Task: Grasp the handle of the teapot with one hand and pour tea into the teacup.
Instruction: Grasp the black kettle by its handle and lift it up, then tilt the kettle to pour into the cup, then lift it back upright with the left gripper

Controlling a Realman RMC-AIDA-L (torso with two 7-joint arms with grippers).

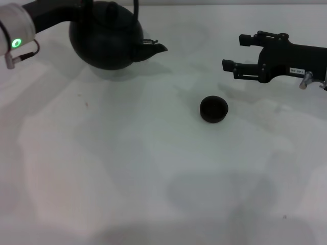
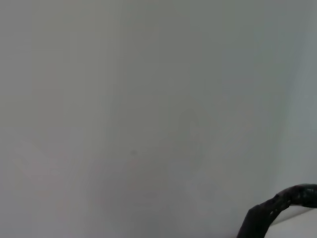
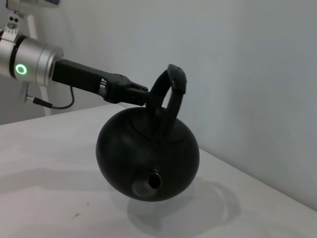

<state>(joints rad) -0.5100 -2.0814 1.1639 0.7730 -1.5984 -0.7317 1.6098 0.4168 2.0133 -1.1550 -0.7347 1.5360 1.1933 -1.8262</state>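
Observation:
The black teapot [image 1: 106,41] is at the far left of the table, its spout [image 1: 156,48] pointing right toward the teacup [image 1: 213,109]. In the right wrist view the teapot [image 3: 148,158] hangs tilted a little above the table, over its shadow. My left gripper [image 3: 138,95] is shut on the arched handle [image 3: 171,91]. A piece of the handle [image 2: 277,206] shows in the left wrist view. The small black teacup stands upright mid-table, apart from the pot. My right gripper [image 1: 234,52] is open and empty, hovering behind and to the right of the teacup.
The white table [image 1: 127,168] spreads in front of the teacup and the pot. A pale wall [image 3: 247,59] rises behind the table's far edge. My left arm [image 1: 46,18] reaches in from the far left corner.

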